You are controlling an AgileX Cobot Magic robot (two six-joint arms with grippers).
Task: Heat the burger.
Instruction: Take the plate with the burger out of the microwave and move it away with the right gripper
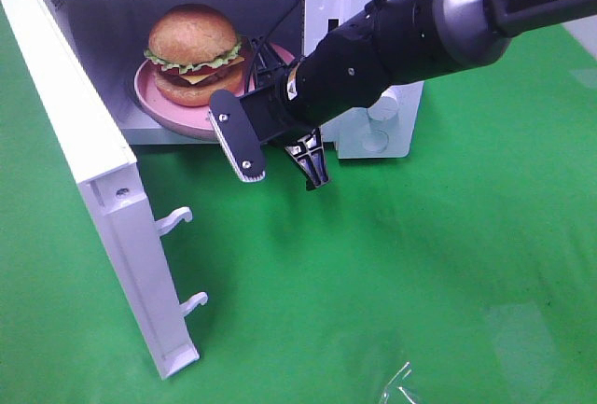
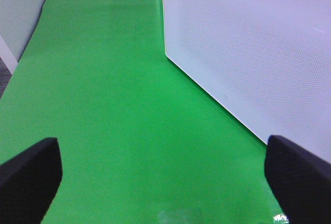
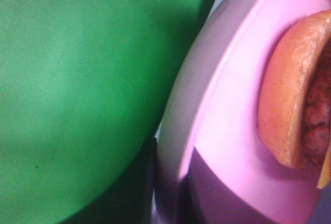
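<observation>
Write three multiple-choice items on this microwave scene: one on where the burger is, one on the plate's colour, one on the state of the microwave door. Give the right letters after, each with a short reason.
1. Where is the burger?
A. On the green cloth in front of the microwave
B. On a plate inside the microwave
C. On top of the microwave

2. What colour is the plate under the burger?
A. Pink
B. Blue
C. Black

3. How does the microwave door stand?
A. Shut and latched
B. Swung wide open
C. Taken off and lying flat

Answers:
1 B: the exterior high view shows the burger on the plate within the white microwave cavity.
2 A: the plate's rim is pink in both the exterior high and right wrist views.
3 B: the door swings out to the left with its two latch hooks exposed and the cavity open to view.
</observation>
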